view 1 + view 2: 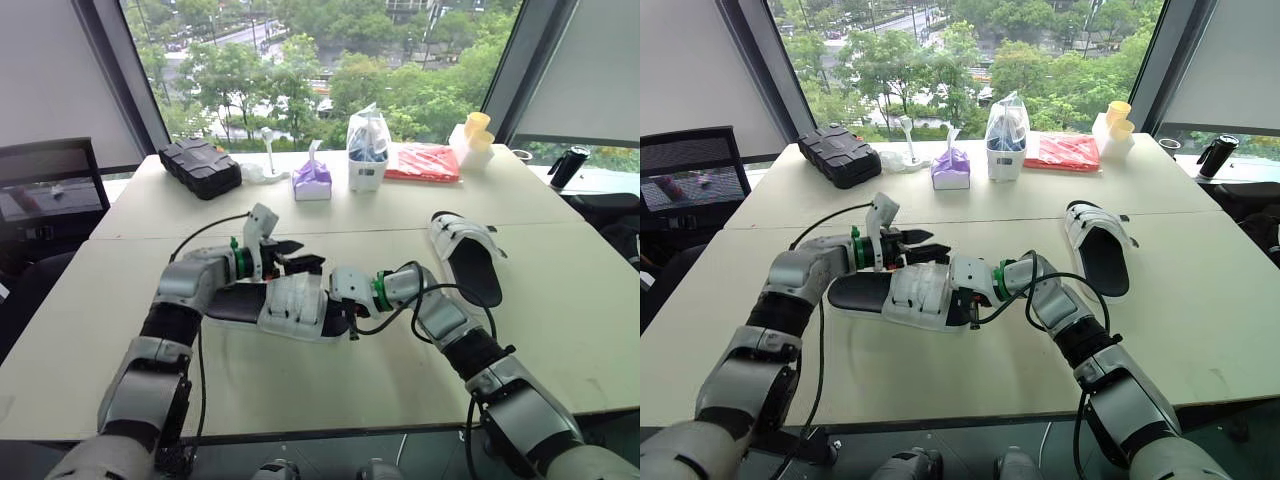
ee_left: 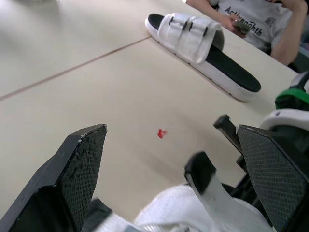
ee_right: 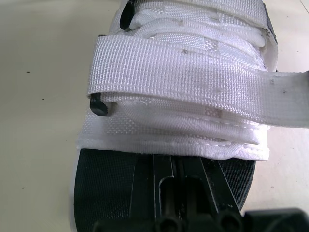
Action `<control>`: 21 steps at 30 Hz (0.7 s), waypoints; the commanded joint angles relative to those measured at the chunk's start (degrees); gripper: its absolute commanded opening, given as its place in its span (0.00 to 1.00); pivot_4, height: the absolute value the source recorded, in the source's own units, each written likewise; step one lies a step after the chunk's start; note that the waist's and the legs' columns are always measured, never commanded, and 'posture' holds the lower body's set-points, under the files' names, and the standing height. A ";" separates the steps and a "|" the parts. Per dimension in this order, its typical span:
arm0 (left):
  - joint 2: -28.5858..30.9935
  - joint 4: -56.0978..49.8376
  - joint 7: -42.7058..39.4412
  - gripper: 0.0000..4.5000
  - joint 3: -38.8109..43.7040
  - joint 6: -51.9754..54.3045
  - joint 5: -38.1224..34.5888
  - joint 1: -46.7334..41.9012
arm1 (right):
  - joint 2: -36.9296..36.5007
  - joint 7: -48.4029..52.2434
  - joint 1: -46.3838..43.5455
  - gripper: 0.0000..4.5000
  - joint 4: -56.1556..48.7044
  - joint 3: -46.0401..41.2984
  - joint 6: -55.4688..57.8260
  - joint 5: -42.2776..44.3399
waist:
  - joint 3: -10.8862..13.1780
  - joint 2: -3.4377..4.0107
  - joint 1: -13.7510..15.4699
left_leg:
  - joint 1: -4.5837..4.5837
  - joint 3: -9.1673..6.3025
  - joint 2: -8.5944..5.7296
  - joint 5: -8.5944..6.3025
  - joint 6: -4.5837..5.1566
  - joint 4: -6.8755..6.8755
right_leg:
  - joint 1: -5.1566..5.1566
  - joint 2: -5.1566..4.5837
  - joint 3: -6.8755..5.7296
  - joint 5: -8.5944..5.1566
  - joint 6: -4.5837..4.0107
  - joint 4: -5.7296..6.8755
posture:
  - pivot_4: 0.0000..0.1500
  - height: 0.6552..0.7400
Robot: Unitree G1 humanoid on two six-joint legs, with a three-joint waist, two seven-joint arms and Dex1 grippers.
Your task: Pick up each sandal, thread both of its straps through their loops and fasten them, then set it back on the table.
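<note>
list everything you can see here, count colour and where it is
near sandal: one, white straps on a black sole, front table, between the grippers
second sandal: one, same colours, lying apart to the right
case: one, black, far table, left
tissue pack: one, purple, far table, middle
clear bag: one, bluish contents, beside the tissue pack
packet: one, red, far table, right
cups: apparently two, yellow, far right corner
flask: one, black, ledge on the right
chair: one, black, left of the tables
tables: two, cream, pushed together
person: one, white shirt, beyond the second sandal
left gripper: black fingers, open, over the near sandal's straps
right gripper: at the near sandal's right end
</note>
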 commanded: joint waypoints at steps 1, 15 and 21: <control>0.84 2.50 -3.91 0.99 -2.06 -2.51 2.78 -2.36 | -0.83 0.04 0.64 0.00 2.48 1.21 1.23 -2.41 | 0.00 0.00 -0.01 | 0.00 0.00 0.00 0.00 0.00 0.00 | 0.00 0.00 0.00 0.00 0.00 0.00 | 1.00 1.00; 1.11 14.11 -18.77 0.99 -8.06 -8.19 9.64 -7.01 | -0.78 -0.28 0.83 0.00 2.28 1.26 1.23 -2.50 | 0.00 -0.01 -0.13 | 0.00 -0.01 0.00 0.01 0.00 0.00 | -0.01 0.03 -0.05 0.00 0.00 0.02 | 1.00 1.00; -0.07 16.69 -19.04 0.79 -6.17 -10.71 9.88 -7.90 | -0.82 -0.35 1.09 0.00 1.86 1.23 1.39 -2.43 | 0.00 -0.01 -0.10 | 0.00 -0.01 0.00 0.01 0.00 0.00 | 0.00 0.03 -0.04 0.00 0.00 0.03 | 1.00 1.00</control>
